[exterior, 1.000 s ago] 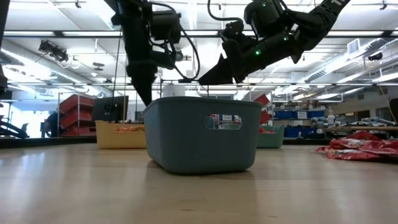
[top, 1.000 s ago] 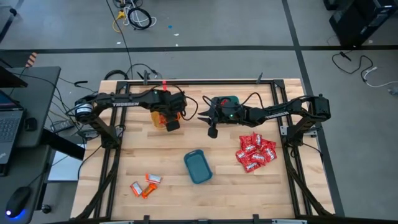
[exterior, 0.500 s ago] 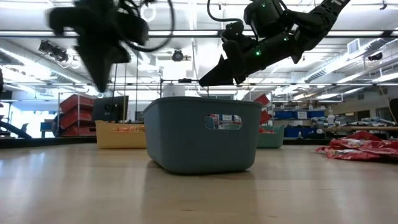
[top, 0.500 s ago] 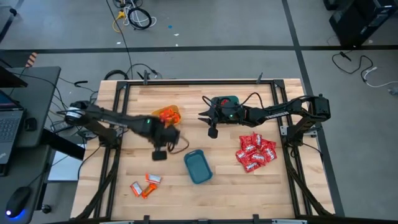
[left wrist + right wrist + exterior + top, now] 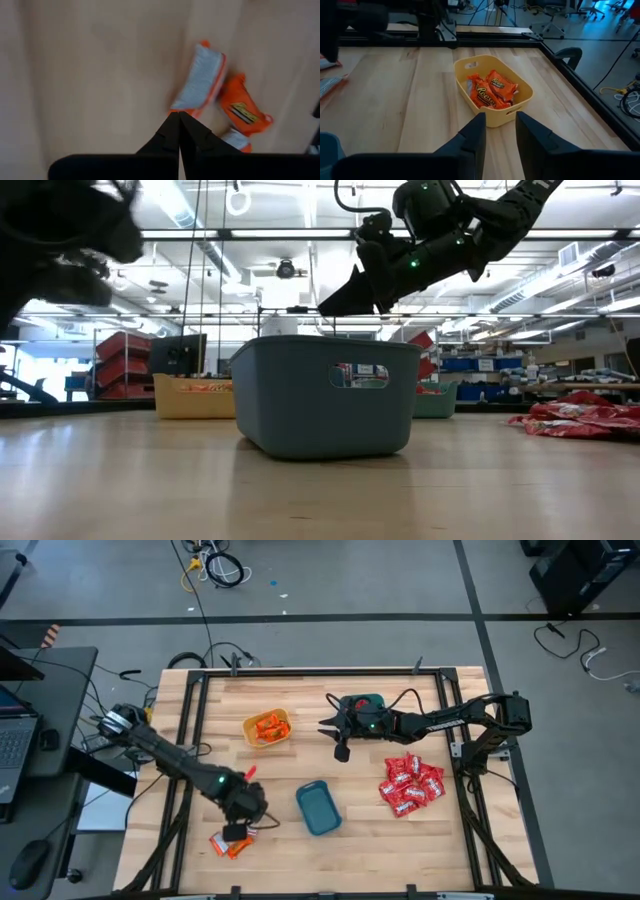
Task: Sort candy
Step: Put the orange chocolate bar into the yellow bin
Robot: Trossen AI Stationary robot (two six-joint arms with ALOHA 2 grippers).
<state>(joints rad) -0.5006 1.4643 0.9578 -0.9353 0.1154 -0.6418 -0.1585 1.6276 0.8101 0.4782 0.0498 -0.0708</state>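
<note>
Orange-and-white packets (image 5: 233,837) lie loose at the lower left of the high view, and the left gripper (image 5: 236,832) has swung down from the yellow bin (image 5: 267,728) to hang over them, its fingers pressed together and empty. By the look of it, another pick is starting. The right gripper (image 5: 334,736) waits slightly spread above the table's middle, while the red packets (image 5: 411,785) sit unsorted at right.
</note>
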